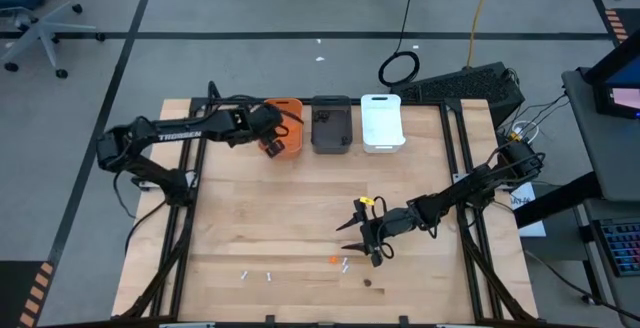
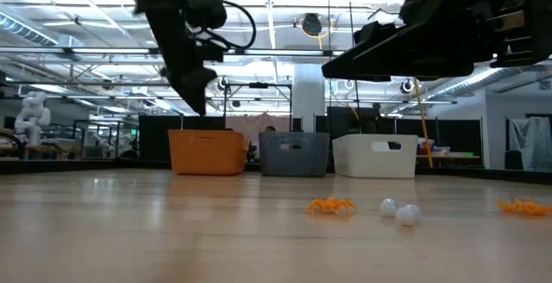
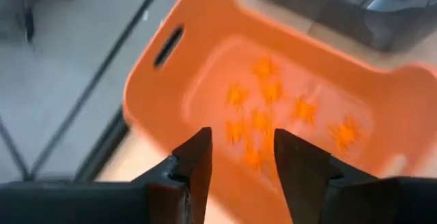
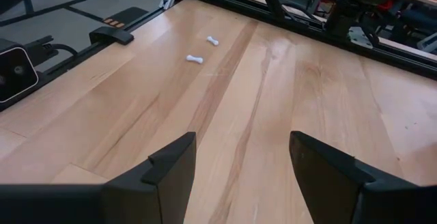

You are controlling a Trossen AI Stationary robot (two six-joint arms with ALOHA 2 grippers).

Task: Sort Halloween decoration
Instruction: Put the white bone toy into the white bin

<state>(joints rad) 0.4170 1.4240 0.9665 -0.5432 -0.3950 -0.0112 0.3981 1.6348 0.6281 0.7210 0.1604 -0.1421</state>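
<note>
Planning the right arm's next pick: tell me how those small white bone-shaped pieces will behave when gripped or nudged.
The white bones look tiny beside the right gripper, so probably very light and easily flicked away. Their knobbed ends and thin middle suggest they may roll or pivot when nudged. They lie flat on the table, so the open fingers likely must come down nearly to the wood.

We see three bins in a row at the far edge of the wooden table (image 1: 300, 218): an orange bin (image 1: 290, 113), a dark grey bin (image 1: 331, 123), a white bin (image 1: 381, 121), just beside one another.
</note>
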